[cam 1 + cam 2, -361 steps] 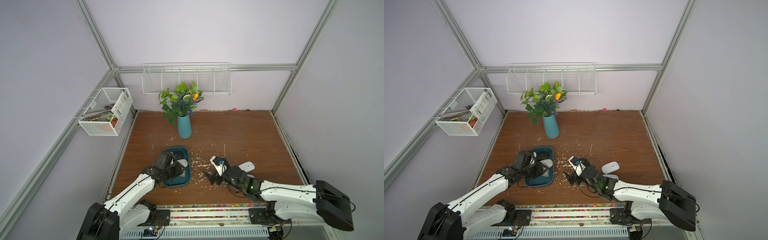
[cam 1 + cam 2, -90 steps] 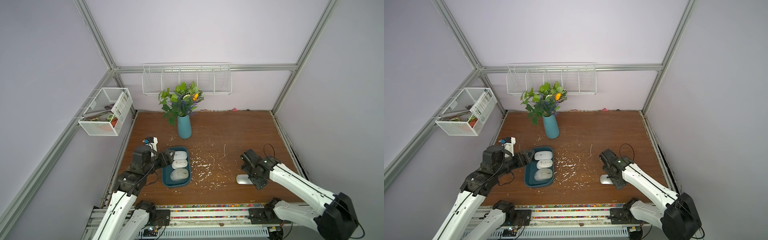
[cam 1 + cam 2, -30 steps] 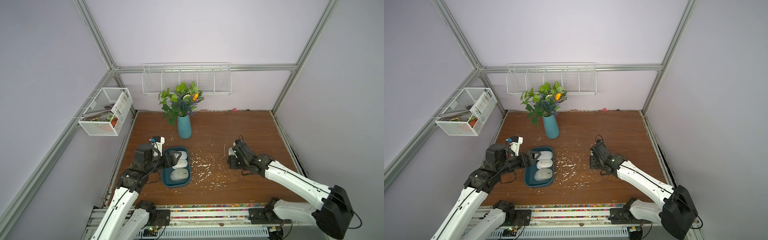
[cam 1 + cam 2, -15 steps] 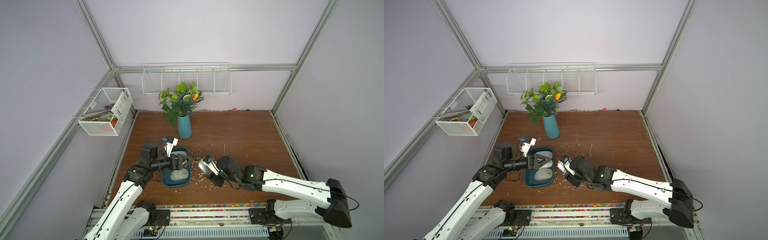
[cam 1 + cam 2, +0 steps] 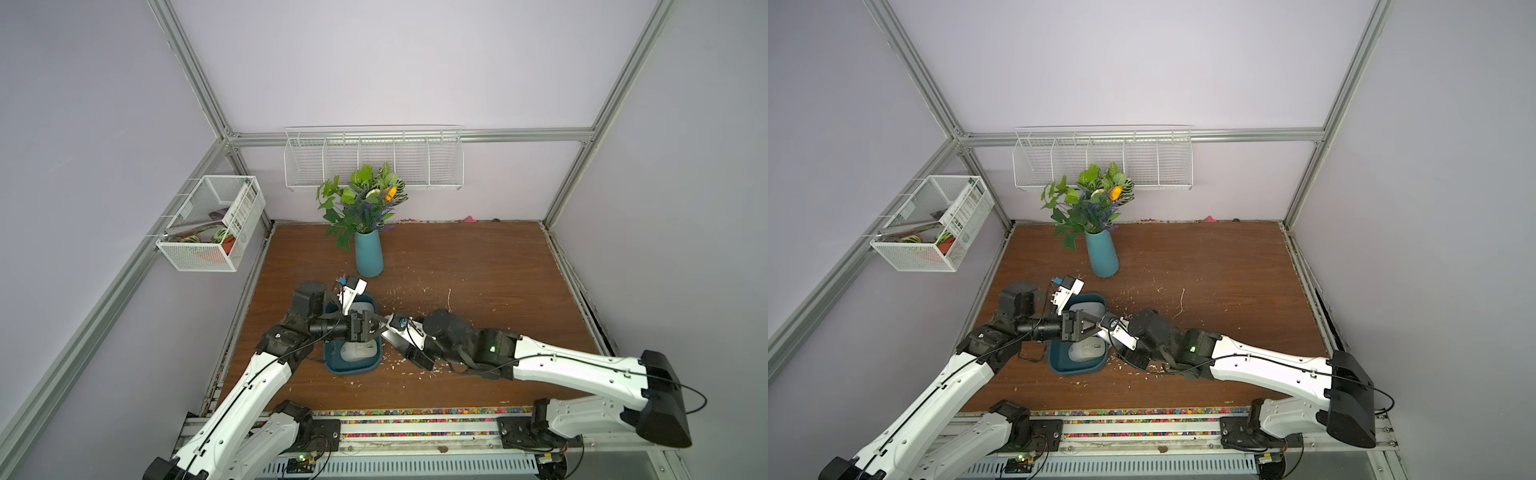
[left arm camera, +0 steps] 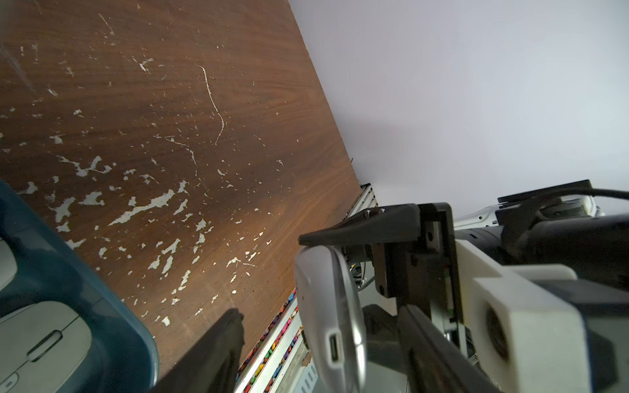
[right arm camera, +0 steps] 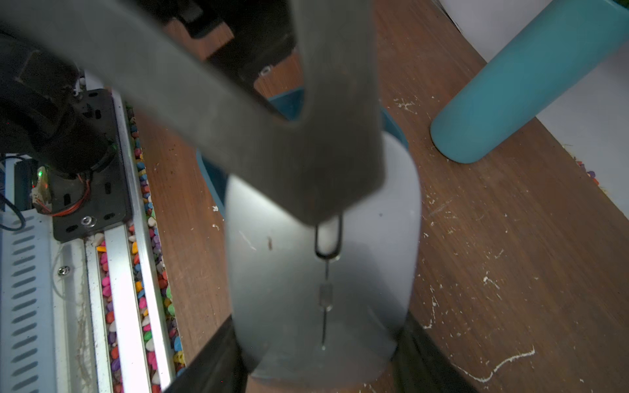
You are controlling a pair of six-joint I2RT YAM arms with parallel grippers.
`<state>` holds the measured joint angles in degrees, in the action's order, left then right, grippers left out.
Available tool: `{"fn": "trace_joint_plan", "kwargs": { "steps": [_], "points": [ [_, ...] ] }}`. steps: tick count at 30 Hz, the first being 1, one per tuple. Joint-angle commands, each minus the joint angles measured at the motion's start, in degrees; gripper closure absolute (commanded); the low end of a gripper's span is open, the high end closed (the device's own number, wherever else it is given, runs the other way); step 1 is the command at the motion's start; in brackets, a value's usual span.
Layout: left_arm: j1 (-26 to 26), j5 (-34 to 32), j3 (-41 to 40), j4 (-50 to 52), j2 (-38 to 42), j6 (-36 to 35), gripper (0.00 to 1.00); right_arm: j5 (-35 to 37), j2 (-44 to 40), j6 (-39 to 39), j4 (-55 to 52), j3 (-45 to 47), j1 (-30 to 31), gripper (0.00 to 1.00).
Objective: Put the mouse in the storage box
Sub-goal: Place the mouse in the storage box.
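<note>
I judge the mouse light, hard and slippery, so my right gripper clamps its sides while my left gripper stands open around it.

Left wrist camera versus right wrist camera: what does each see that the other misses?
Left wrist only: the held mouse edge-on with its port, and a second mouse lying in the storage box. Right wrist only: the teal vase and the held mouse's top with its scroll wheel. Both: that mouse, the box, the flecked table.
</note>
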<state>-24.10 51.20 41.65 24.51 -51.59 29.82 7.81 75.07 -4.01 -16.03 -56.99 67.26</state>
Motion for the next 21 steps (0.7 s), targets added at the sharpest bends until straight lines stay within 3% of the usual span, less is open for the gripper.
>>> {"fn": "trace_joint_plan", "kwargs": {
  "steps": [1, 11, 17, 19, 21],
  "points": [
    [-1.03, -1.28, -0.03, 0.66, -1.32, -0.59, 0.28, 0.27, 2.07, -1.87, 0.79, -4.35, 0.94, 0.73],
    [-1.48, -2.15, 0.09, 1.15, -1.85, -0.73, 0.54, 0.27, 6.18, -3.20, 0.26, -8.79, 1.55, 0.73],
    [-1.48, -2.90, 0.05, 1.33, -1.30, -0.76, 0.85, 0.62, 6.66, -3.31, 0.23, -8.39, 1.56, 0.71],
    [-1.50, -3.21, 0.16, 1.50, -1.24, -0.82, 0.93, 1.39, 6.40, -2.41, 0.87, -7.85, 1.49, 0.65],
    [-1.48, -3.88, 0.27, 1.87, -1.17, -0.90, 0.98, 2.31, 6.04, -0.99, 1.60, -7.11, 1.53, 0.49]
  ]
}}
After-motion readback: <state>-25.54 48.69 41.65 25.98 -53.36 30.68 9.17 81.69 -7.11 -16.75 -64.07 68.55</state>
